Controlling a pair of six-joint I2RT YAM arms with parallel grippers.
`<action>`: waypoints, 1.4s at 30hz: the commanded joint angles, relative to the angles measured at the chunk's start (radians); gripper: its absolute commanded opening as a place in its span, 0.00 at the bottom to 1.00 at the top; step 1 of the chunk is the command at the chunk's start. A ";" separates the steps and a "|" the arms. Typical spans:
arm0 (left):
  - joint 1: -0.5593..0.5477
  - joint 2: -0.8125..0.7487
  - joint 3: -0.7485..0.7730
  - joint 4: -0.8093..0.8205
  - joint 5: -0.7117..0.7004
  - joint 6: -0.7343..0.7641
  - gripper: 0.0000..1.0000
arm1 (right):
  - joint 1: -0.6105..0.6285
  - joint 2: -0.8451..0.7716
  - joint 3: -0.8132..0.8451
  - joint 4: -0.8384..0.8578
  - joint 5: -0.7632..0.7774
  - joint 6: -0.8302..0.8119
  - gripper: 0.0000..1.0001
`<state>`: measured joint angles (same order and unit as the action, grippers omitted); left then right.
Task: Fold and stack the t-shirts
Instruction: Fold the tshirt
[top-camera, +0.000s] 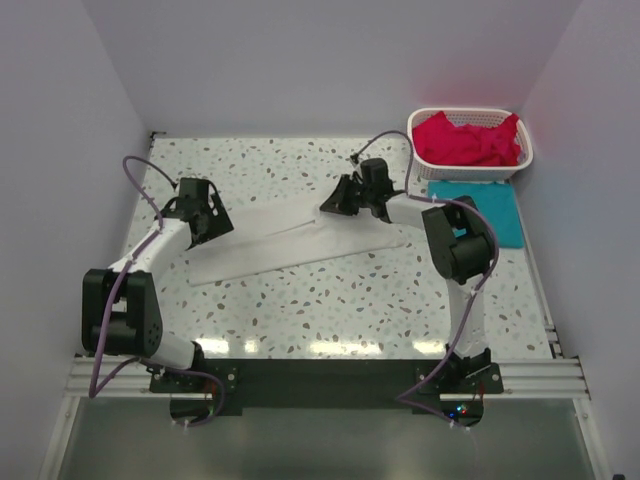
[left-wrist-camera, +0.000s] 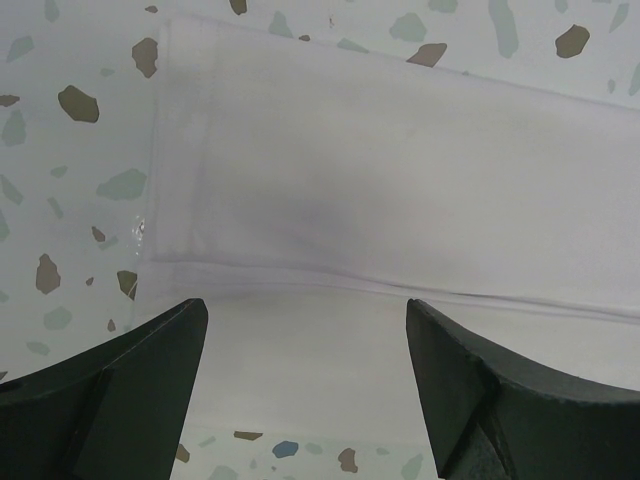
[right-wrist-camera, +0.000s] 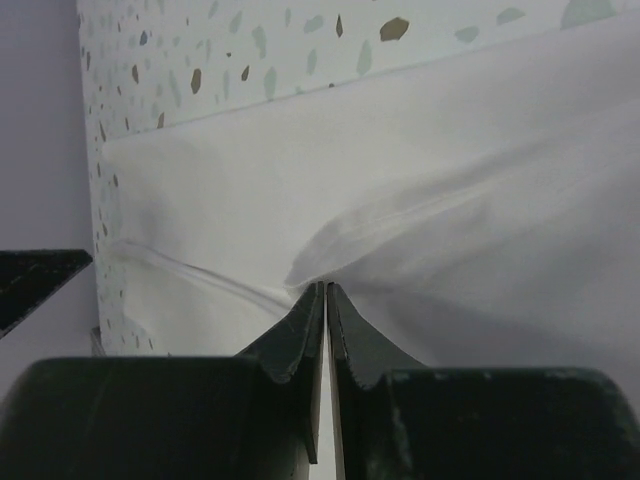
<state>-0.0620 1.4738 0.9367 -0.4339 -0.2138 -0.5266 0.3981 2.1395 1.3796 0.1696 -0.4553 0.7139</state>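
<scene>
A white t-shirt (top-camera: 290, 245) lies folded in a long strip across the middle of the table. My left gripper (top-camera: 212, 222) is open over its left end; in the left wrist view the fabric (left-wrist-camera: 400, 180) lies flat between my fingers (left-wrist-camera: 130, 370). My right gripper (top-camera: 335, 203) is shut on the shirt's middle, pinching a raised fold (right-wrist-camera: 330, 270). A teal t-shirt (top-camera: 482, 208) lies folded flat at the right. Red-pink t-shirts (top-camera: 465, 140) are piled in the basket.
A white lattice basket (top-camera: 520, 165) stands at the back right corner, just behind the teal shirt. The speckled table (top-camera: 330, 310) is walled at the back and both sides. The arm bases sit at the near edge.
</scene>
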 joint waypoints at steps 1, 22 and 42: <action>0.002 -0.027 0.004 0.021 -0.022 0.016 0.85 | 0.015 0.028 -0.007 0.126 -0.006 0.062 0.08; 0.001 0.243 0.238 -0.043 0.000 0.082 0.86 | 0.033 -0.510 -0.333 -0.263 0.444 -0.105 0.34; -0.016 0.381 0.229 -0.141 0.004 0.011 0.81 | -0.073 -0.222 -0.295 -0.160 0.386 -0.106 0.38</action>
<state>-0.0708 1.8771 1.2072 -0.4999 -0.2123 -0.4580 0.3744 1.8359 1.0134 0.0082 -0.0853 0.6342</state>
